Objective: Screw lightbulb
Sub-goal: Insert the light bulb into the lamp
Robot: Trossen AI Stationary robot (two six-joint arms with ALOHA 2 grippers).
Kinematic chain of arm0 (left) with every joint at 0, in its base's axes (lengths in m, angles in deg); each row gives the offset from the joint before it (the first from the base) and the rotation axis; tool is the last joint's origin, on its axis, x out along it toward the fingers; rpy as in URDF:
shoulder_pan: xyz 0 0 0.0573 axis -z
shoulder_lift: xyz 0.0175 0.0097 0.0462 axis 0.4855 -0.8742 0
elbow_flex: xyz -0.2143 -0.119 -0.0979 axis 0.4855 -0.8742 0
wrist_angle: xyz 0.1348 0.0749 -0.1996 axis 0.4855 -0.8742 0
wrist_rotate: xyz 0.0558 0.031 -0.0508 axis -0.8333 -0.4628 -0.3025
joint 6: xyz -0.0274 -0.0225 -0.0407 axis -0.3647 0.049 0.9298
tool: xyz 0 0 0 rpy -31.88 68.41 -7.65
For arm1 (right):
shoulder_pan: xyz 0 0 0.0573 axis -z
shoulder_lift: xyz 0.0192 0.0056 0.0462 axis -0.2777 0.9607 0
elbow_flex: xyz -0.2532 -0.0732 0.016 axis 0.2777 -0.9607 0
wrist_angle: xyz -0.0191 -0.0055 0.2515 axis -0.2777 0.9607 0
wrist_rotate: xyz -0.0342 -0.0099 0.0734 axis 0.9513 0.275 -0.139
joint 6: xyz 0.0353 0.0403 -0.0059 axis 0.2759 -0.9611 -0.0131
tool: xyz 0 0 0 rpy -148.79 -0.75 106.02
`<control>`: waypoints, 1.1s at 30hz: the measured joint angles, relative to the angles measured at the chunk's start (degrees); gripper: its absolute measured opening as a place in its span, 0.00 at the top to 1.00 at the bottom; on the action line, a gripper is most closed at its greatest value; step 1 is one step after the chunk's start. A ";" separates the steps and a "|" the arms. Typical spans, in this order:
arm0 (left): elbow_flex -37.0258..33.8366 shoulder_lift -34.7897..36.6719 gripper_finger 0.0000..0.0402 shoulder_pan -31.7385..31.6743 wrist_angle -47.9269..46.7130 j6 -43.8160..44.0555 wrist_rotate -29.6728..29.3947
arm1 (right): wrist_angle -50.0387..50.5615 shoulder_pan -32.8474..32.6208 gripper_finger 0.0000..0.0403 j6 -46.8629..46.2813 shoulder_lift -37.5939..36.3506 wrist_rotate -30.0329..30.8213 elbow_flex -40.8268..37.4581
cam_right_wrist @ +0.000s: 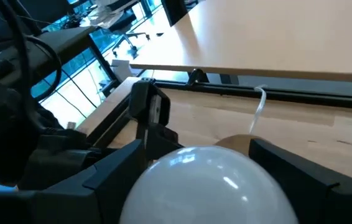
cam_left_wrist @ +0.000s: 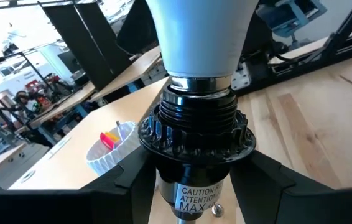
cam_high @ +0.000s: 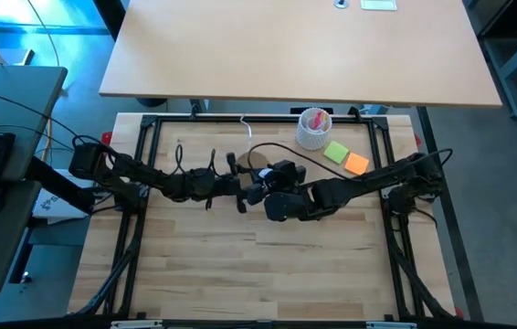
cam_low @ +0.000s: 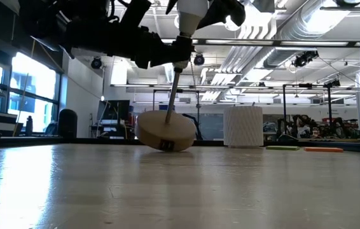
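Note:
A lamp stand stands tilted at the table's middle: a wooden disc [cam_low: 166, 132], a thin metal rod [cam_low: 172, 95] and a black socket [cam_left_wrist: 194, 134] on top. The lightbulb [cam_low: 191, 14] is white with a silvery screw base [cam_left_wrist: 198, 84], which sits in the socket's mouth. My left gripper [cam_left_wrist: 198, 186] is shut on the socket. My right gripper [cam_right_wrist: 204, 180] is shut on the bulb's round top [cam_right_wrist: 204, 186]. In the high view both grippers meet near the disc [cam_high: 257, 163]. My left gripper pinches the black socket's lower body [cam_left_wrist: 160, 186], beneath the ribbed collar, between its two fingers. The fingers come in level from the table's left and lie across the socket. The rod slants down from the hold and the disc below is tilted. My right gripper pinches the bulb's white globe [cam_right_wrist: 145, 186] between its two fingers [cam_right_wrist: 101, 174], one on each side. It comes from the table's right, slanting down. The bulb stands in the socket, well above the table.
A white ribbed cup [cam_high: 313, 128] with pink contents stands at the far right of the middle, with a green pad [cam_high: 336, 152] and an orange pad [cam_high: 356, 164] beside it. Black frame rails [cam_high: 149, 137] border the table. The near half of the board [cam_high: 258, 265] holds no objects.

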 joint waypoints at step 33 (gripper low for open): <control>-0.41 0.00 0.58 -4.51 -2.96 6.94 4.55 | -6.45 -1.57 0.29 20.33 -3.21 2.04 0.00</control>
